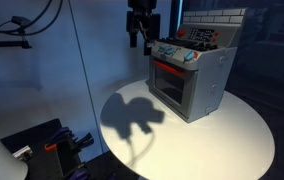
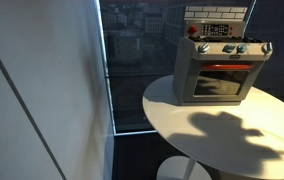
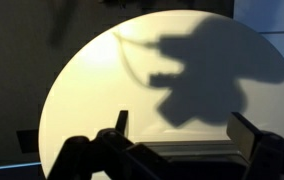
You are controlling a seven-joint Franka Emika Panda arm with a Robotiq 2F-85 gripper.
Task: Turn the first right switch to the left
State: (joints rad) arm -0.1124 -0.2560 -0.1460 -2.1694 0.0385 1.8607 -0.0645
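A grey toy stove point(image 1: 197, 85) with a red oven door handle stands on the round white table point(image 1: 232, 140). It shows in both exterior views point(image 2: 217, 75). A row of knobs runs along its front panel point(image 1: 177, 52), and the rightmost knob sits at the panel's end point(image 2: 265, 47). My gripper point(image 1: 142, 38) hangs in the air above and beside the stove's knob end, apart from it. In the wrist view the gripper point(image 3: 182, 128) is open and empty, looking down on the table top. The stove is partly in the wrist view.
The arm's dark shadow point(image 1: 132, 115) falls on the table point(image 3: 92, 90). A large window point(image 2: 137, 60) stands behind the table. Dark equipment with cables point(image 1: 42, 145) sits low beside the table. A white wall panel point(image 2: 32, 90) fills one side.
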